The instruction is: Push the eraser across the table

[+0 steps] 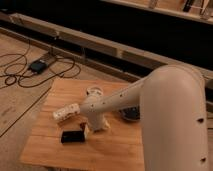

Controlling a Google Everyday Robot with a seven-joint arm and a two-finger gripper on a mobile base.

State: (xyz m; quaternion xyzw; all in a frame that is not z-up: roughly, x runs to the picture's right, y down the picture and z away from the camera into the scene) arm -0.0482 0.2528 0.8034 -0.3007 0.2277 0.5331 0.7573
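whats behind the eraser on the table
Behind the eraser lies a white cylinder, with a round white object further back. The gripper sits at its right end; the arm hides most of the dark bowl.

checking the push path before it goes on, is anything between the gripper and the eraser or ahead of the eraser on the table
Yes, a small reddish-brown object between the gripper and the eraser. The gripper sits right beside the eraser, on its right. Left of the eraser is bare table; the white cylinder lies behind, off that line.

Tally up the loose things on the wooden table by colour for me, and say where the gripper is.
Black or dark: 2, the eraser and the bowl
White: 2, the cylinder and the cup
Reddish-brown: 1, the small object by the eraser
Total: 5
The gripper sits low on the table, just right of the eraser.
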